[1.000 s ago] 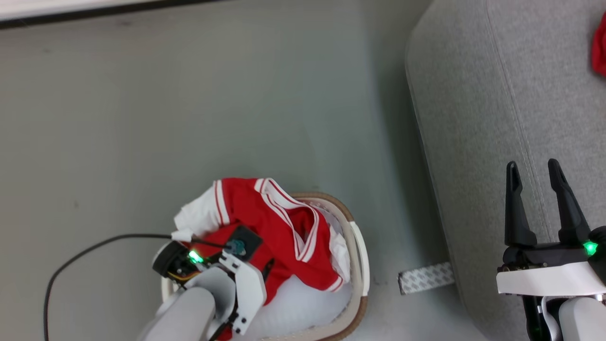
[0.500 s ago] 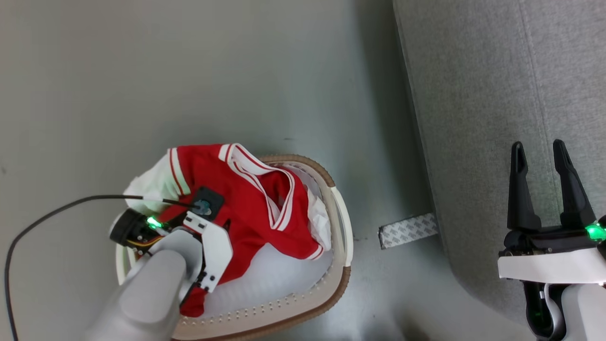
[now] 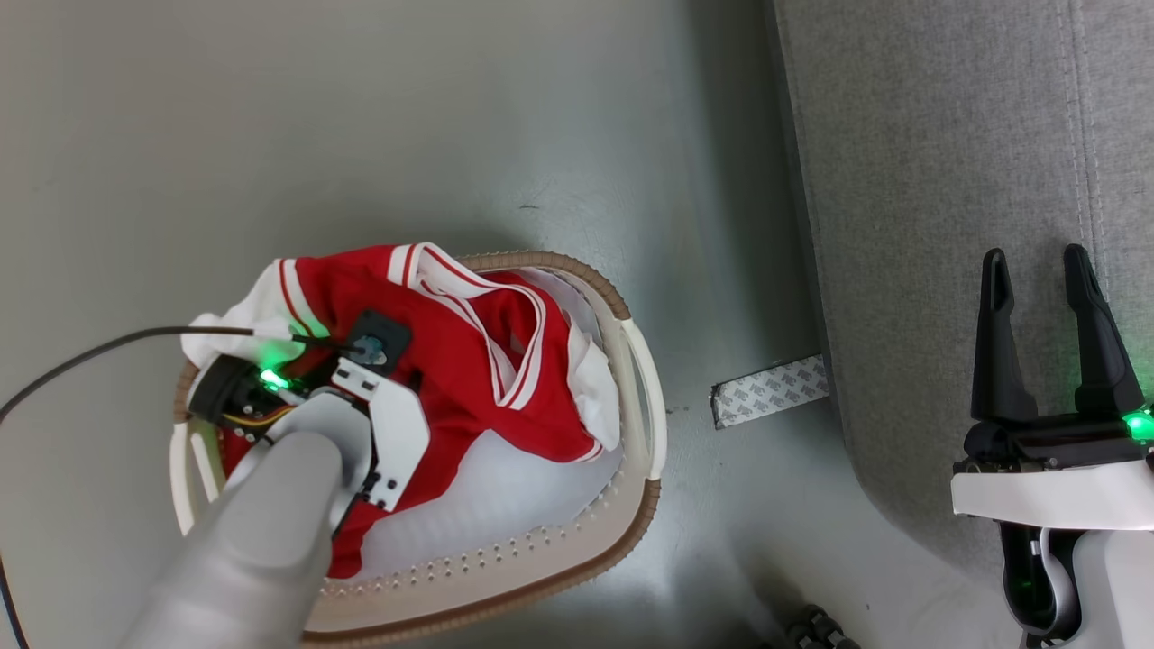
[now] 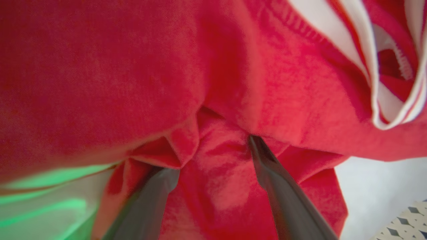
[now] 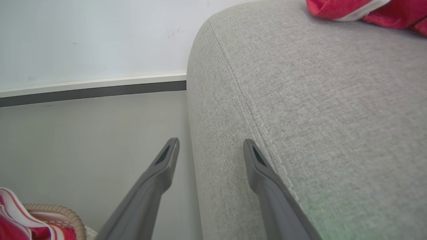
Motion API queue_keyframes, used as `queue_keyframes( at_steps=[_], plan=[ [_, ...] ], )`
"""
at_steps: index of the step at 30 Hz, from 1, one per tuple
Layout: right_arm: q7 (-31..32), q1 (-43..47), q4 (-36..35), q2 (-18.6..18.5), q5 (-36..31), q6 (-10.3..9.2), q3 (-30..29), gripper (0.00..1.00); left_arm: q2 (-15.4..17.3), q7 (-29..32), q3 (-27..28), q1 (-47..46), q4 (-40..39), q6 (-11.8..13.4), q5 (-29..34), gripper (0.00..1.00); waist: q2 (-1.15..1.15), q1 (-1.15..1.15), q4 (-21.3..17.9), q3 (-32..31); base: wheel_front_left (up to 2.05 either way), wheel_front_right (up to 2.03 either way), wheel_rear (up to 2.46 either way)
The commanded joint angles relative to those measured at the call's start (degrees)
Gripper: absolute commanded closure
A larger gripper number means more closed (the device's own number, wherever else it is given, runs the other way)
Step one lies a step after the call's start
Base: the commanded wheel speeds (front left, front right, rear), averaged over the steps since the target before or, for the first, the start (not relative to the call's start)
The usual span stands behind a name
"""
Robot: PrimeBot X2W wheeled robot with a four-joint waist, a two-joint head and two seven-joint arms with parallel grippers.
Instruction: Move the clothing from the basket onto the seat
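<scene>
Grey floor (image 3: 451, 135) takes up the upper left of the head view, with the seat (image 3: 947, 180) down the right side and a strip of tape (image 3: 768, 389) on the floor between seat and basket (image 3: 645, 397). Red clothing (image 3: 469, 379) lies heaped in the basket at lower left, a white-trimmed sleeve draped over its upper-left rim. The left gripper (image 4: 210, 153) reaches down into the heap. In its wrist view the two fingers stand spread, tips sunk in red folds, with fabric bunched between them but not pinched. The right gripper (image 3: 1033, 255) hovers at lower right over the seat's edge, fingers apart and holding nothing. At the top right of the right wrist view a second garment (image 5: 367, 8) lies on the seat.
</scene>
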Motion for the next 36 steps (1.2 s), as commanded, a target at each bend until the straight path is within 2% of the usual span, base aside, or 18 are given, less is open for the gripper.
queue_keyframes(
  at_steps=[1, 6, 7, 10, 11, 13, 15, 16, 17, 18, 27, 31, 36],
  plan=[
    [0.00, -0.42, 0.08, -0.12, -0.09, -0.16, -0.13, 0.00, -0.21, -0.47, -0.12, -0.41, 0.90, -0.39, -0.47, 0.00, 0.00, -0.01, -0.03, 0.41, 0.00, 0.00, 0.00],
    [0.01, -0.09, -0.14, -0.18, 0.23, -0.16, -1.21, 0.00, -1.55, -0.67, -2.05, 0.00, 2.99, -1.65, 0.16, 0.00, 0.00, -0.01, -0.21, 1.01, 0.00, 0.00, 0.00],
    [0.01, -0.03, -0.22, -0.23, 0.21, -0.16, -1.45, 0.00, -1.80, -0.72, -2.49, 0.25, 3.37, -2.01, 0.37, 0.09, 0.00, -0.01, -0.32, 1.16, 0.00, 0.00, 0.00],
    [0.09, 0.31, -0.49, -0.26, 0.22, -0.16, -2.06, 0.00, -2.82, -1.44, -3.64, 0.90, 4.58, -2.80, 0.27, 0.12, 0.00, -0.01, -0.52, 1.54, 0.00, 0.00, 0.00],
    [0.10, 0.53, -0.60, -0.26, 0.15, -0.17, -2.31, 0.00, -3.18, -1.41, -3.96, 1.12, 4.92, -3.01, 0.24, 0.17, 0.00, -0.01, -0.50, 1.60, 0.00, 0.00, 0.00],
    [0.10, 0.96, -0.75, -0.28, -0.12, -0.17, -2.80, 0.00, -4.01, -1.74, -4.49, 1.26, 5.63, -3.34, -0.07, 0.46, 0.00, -0.01, -0.34, 1.79, 0.00, 0.00, 0.00],
    [0.12, 1.21, -0.85, -0.29, -0.46, -0.17, -3.08, 0.00, -4.71, -2.23, -4.90, 1.31, 6.15, -3.62, -0.43, 0.61, 0.00, -0.01, -0.23, 1.96, 0.00, 0.00, 0.00],
    [0.12, 1.27, -0.93, -0.29, -0.54, -0.17, -3.16, 0.00, -4.97, -2.34, -5.14, 1.27, 6.49, -3.75, -0.58, 0.73, 0.00, -0.01, -0.20, 2.06, 0.00, 0.00, 0.00],
    [0.12, 1.32, -1.03, -0.29, -0.67, -0.18, -3.28, 0.00, -5.26, -2.60, -5.45, 1.18, 6.78, -4.06, -0.70, 0.97, 0.00, -0.01, -0.17, 2.16, 0.00, 0.00, 0.00],
    [0.12, 1.36, -1.18, -0.29, -0.89, -0.18, -3.44, 0.00, -5.54, -2.84, -5.73, 1.02, 7.02, -4.20, -0.85, 1.00, 0.00, -0.01, -0.13, 2.31, 0.00, 0.00, 0.00],
    [0.15, 2.61, -0.99, -0.35, -2.55, -0.21, -5.45, 0.00, -8.21, -7.33, -7.20, 0.00, 8.38, -5.45, -3.51, 1.00, 0.00, -0.01, 1.98, 1.08, 0.00, 0.00, 0.00],
    [0.09, 2.62, -0.37, -0.27, -3.47, -0.20, -5.28, 0.00, -9.05, -10.74, -6.95, 1.86, 7.76, -5.85, -6.91, 1.00, 0.00, -0.01, 3.84, -3.51, 0.00, 0.00, 0.00],
    [0.06, 4.20, 1.55, -0.22, -5.03, -0.18, -4.19, 0.00, -9.48, -13.29, -7.67, 6.25, 4.78, -5.97, -14.44, 1.00, 0.00, -0.01, 6.36, -12.12, 0.00, 0.00, 0.00]
  ],
)
